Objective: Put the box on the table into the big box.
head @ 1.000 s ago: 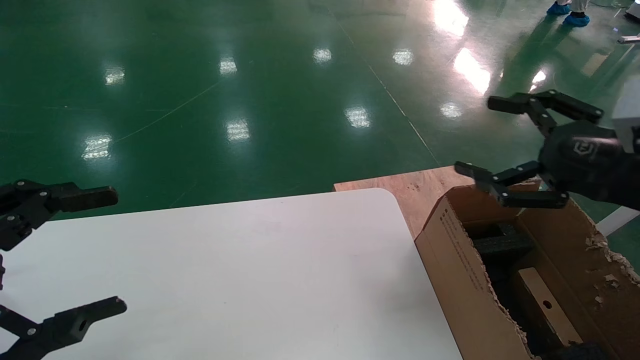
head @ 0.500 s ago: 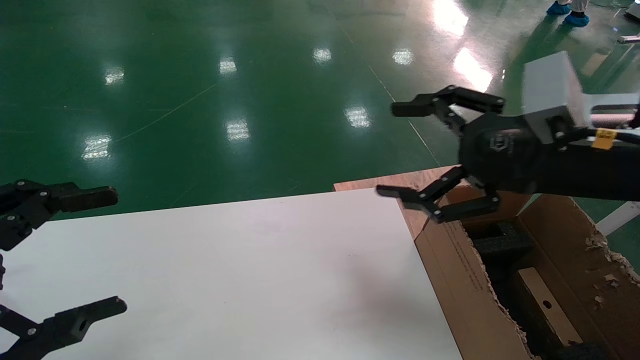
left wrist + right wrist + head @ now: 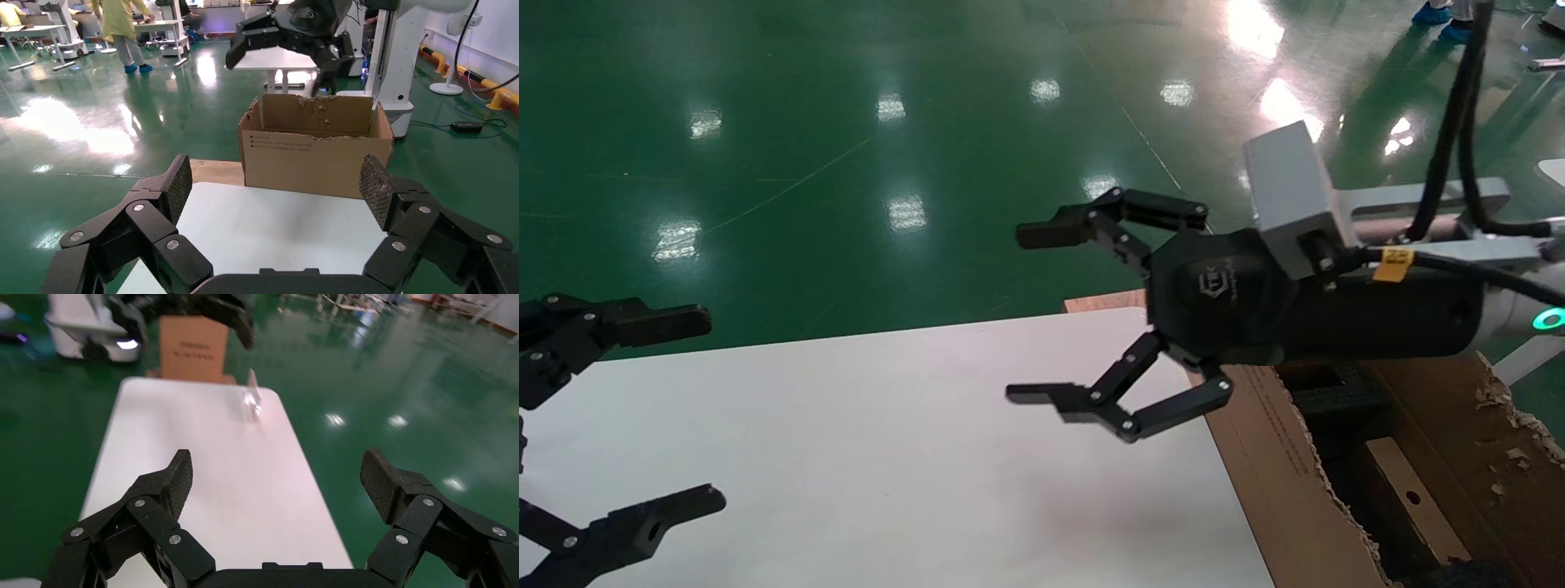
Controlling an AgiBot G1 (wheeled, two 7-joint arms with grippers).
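Right gripper is up over the wide flat white tabletop, above its rounded far-right corner, at roughly 1 o'clock from the table centre in the head view. Fingers spread wide, nothing between them. Wrist points back toward 3 o'clock, black forearm running out over the carton. Right wrist view agrees: both textured pads far apart, white tabletop past them with a small shiny item near its far end.

Left gripper sits over the table's left edge, about 9 o'clock. Jaws also wide apart, empty. Left wrist view shows its two pads framing the tabletop and the carton beyond.

Large brown corrugated cardboard carton with ragged torn flaps stands just off the table's right edge at 3–4 o'clock, with small black print on the side wall facing the table. Same carton in the left wrist view, with the right gripper hanging above it.

Small flat light-brown cardboard box with a round hole in its face lies inside the carton, low in the dark interior, tilted, long edge running toward 5 o'clock. Black foam-like blocks sit beyond it inside the carton.

Brown plywood board shows at the table's far-right corner, partly behind the right gripper. Glossy green floor all around.
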